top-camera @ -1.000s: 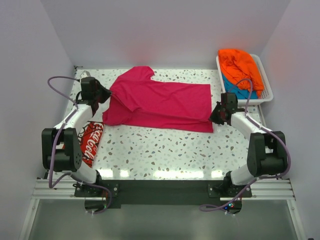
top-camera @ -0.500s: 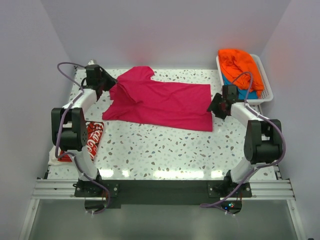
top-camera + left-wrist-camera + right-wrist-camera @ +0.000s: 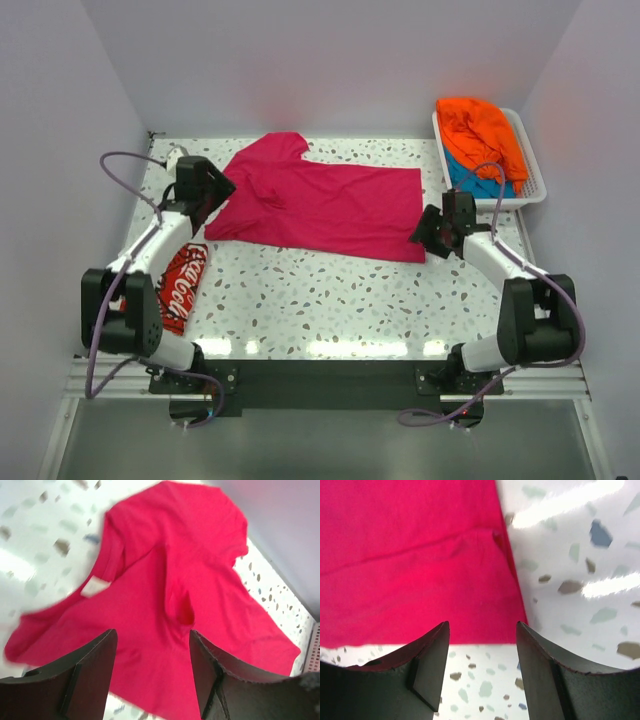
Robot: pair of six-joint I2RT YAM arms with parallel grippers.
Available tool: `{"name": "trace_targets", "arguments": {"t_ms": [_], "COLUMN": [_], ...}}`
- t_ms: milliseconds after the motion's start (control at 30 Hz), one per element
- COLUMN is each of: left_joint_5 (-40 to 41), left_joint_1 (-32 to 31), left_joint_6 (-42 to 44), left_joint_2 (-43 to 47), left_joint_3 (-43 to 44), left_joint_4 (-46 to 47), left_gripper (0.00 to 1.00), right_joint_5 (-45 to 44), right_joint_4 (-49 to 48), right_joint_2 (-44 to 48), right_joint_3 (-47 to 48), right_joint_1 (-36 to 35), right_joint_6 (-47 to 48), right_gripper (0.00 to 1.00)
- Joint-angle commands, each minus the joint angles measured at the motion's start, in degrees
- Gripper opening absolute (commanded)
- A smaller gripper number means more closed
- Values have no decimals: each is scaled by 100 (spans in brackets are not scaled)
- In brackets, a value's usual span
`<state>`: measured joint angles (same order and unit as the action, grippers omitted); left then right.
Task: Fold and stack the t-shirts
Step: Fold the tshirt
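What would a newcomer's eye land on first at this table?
The big magenta-pink t-shirt spread across the far middle of the speckled table, with the left arm and right arm at its two ends, jaws open and holding nothing. Next, the bright orange t-shirt heaped in the white basket at the far right corner, and a red t-shirt with white lettering at the left edge.

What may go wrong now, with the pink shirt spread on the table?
The magenta-pink shirt lies rumpled near the left end effector, so a fold may trap creases. The red shirt lies near the left edge of the table, beside the left arm; a sweep might push it off.
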<state>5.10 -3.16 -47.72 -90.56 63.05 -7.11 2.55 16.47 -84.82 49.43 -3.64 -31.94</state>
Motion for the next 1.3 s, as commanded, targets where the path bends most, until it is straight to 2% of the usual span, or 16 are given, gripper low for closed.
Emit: {"name": "trace_targets", "arguments": {"t_ms": [0,33,67,167,233,267,333,433,1000,1100,1167,1200,1267], "left_joint_5": [1508,1885,1959,2065,1995,1968,1924,1950,1959,1907,1846,1845,1775], "left_joint_1": [-404,-457,-492,-493,-493,-493,-493,-493,-168,-89,104,105,236], "left_joint_6": [-632,-737,-764,-853,-861,-887,-896,-897,-817,-782,-782,-782,-782], "left_joint_2": [1151,1329,1479,1718,1534,1446,1200,883,39,-75,-128,-146,-172], "left_joint_3": [-766,-942,-1317,-1734,-1726,-1734,-1769,-1752,-1664,-1638,-1620,-1620,-1629], "left_joint_4": [-623,-720,-686,-608,-686,-677,-581,-379,-9,43,43,43,52], "left_gripper": [64,65,65,64,62,57,55,50,52,52,52,52,52], "right_joint_5": [-8,-130,-158,-237,-228,-228,-237,-237,-483,-571,-641,-667,-694], "right_joint_4": [-302,-302,-346,-407,-486,-530,-592,-671,-891,-865,-795,-768,-742], "right_joint_2": [579,746,799,879,862,827,783,651,71,-17,-26,-26,-9], "right_joint_3": [-398,-573,-653,-864,-970,-1014,-1084,-1137,-1076,-988,-909,-900,-865], "right_joint_1": [-277,-321,-313,-313,-313,-313,-304,-304,-278,-225,-173,-172,-102], "right_joint_6": [-163,-198,-268,-400,-453,-505,-532,-585,-594,-550,-471,-471,-427], "right_gripper": [59,58,58,55,51,50,47,47,50,43,28,28,18]}}
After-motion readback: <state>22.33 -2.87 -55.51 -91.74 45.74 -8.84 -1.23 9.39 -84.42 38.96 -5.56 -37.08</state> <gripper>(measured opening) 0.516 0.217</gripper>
